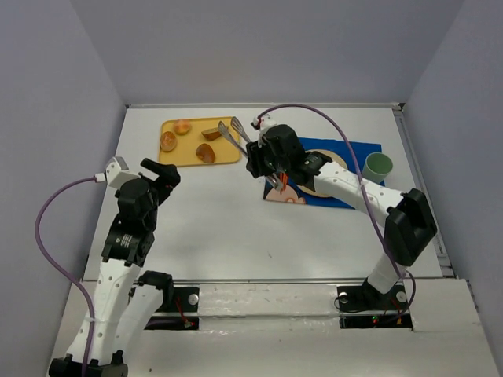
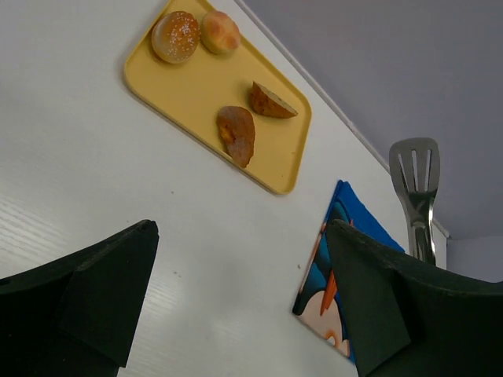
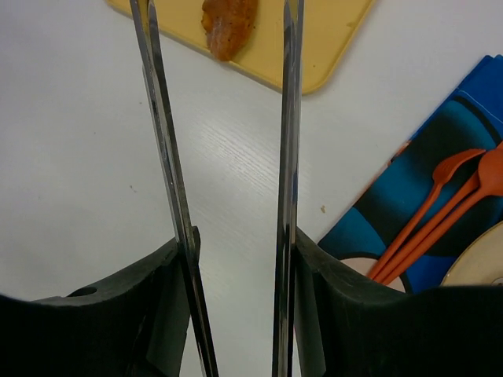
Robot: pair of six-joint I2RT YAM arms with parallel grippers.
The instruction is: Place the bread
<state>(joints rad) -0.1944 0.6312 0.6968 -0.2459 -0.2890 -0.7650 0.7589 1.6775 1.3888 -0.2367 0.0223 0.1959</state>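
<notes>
Closest to the bases, the left gripper (image 1: 162,174) (image 2: 240,236) hangs over the bare white table (image 1: 212,228) at about 9 o'clock, fingers spread wide with nothing between them.

A bit further out, near the middle, the right gripper (image 1: 261,162) (image 3: 236,251) is clamped on a pair of metal tongs (image 1: 233,133) (image 3: 161,157). Its pads squeeze the two arms from outside, but the arms still have a gap between them. The tongs point off toward 11 o'clock, slotted heads over the right end of the yellow tray (image 1: 228,157) (image 2: 196,86) (image 3: 330,39).

At 3 o'clock from that gripper there's a blue placemat (image 1: 357,149) (image 3: 440,149) with a plate (image 1: 338,161) (image 3: 479,263), some orange spoons (image 3: 440,204), and a green cup (image 1: 377,166) at its right edge.

Further back, the tray sits at 11 o'clock. The bread (image 1: 206,153) (image 2: 237,133) (image 3: 228,23) is lying on it near the front right corner, and in the right wrist view it shows up between the two tong arms. Can't tell if the tips touch it, they're out of frame. Just behind it is a pointed wedge slice (image 1: 211,133) (image 2: 271,102), and two round buns (image 1: 168,141) (image 2: 174,36) sit at the tray's left end.
</notes>
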